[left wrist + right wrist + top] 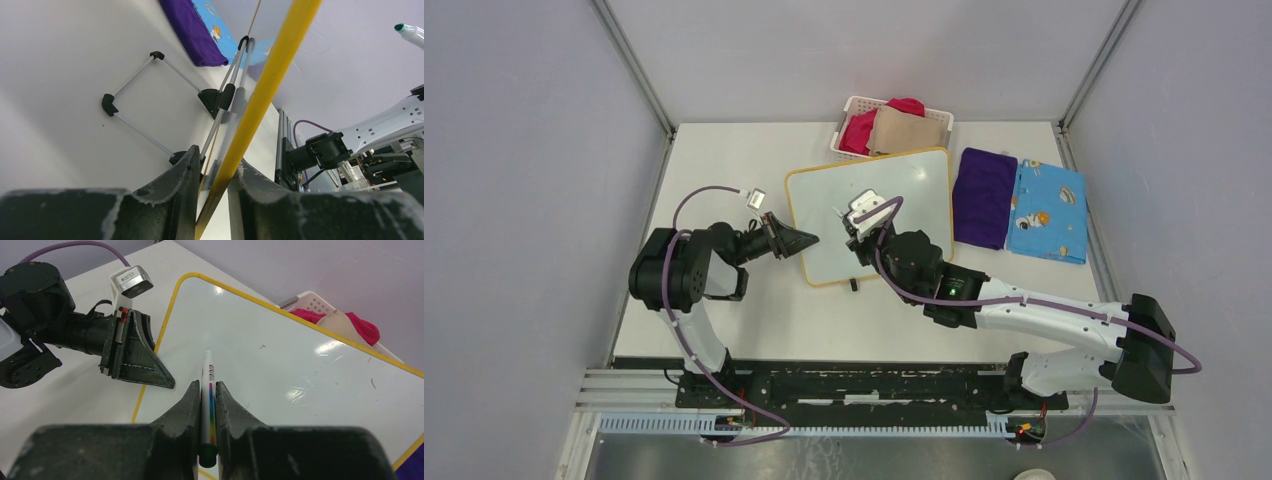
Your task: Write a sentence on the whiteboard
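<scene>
Left jaws [812,240]: at the left edge of the whiteboard [919,185], astride its yellow frame. We cannot tell whether they bite.
Whiteboard: middle of the surface [724,150], long axis left to right across the top view, face bare of writing.
Right jaws [207,386]: pinching a marker [208,362] over the board's left half. We judge this the arm placed to write.
Marker: long axis in line with the jaws, tip towards the upper left of the top view, board just ahead. Contact we cannot tell.
</scene>
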Tool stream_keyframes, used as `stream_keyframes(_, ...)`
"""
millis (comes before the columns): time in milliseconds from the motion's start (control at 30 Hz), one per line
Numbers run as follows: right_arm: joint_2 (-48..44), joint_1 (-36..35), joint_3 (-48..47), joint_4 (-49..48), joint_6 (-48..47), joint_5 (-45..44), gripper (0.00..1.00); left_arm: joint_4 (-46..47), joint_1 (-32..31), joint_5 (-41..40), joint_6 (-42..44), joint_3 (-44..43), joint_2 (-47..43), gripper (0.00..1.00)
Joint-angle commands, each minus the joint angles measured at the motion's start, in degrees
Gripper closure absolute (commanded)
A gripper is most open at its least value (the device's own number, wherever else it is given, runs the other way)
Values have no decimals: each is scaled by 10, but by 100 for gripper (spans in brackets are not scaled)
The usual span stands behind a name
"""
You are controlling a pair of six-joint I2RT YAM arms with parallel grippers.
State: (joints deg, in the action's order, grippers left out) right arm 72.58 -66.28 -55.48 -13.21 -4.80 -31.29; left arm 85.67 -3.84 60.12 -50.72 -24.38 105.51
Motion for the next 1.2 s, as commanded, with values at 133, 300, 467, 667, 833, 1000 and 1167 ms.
stream_keyframes(133,-2,-1,-7,-22,3,13,100,68,2,8,-12,-4,6,71)
stream_keyframes(300,10,-2,-13,-23,1,11,100,69,3,9,-11,-4,7,73)
stream_keyframes(467,30,-2,-28,-21,-3,1,100,68,2,10,-11,-4,7,75)
stream_keyframes(667,55,-2,-47,-28,-4,-16,100,65,2,12,-11,-5,8,75)
stream_keyframes(833,69,-1,-57,-36,-6,-40,100,63,2,14,-12,-6,8,72)
stream_keyframes(1000,60,-2,-49,-42,-5,-29,100,63,2,14,-14,-7,5,60)
stream_keyframes(1167,58,-2,-44,-45,-4,-22,100,64,2,13,-13,-7,6,63)
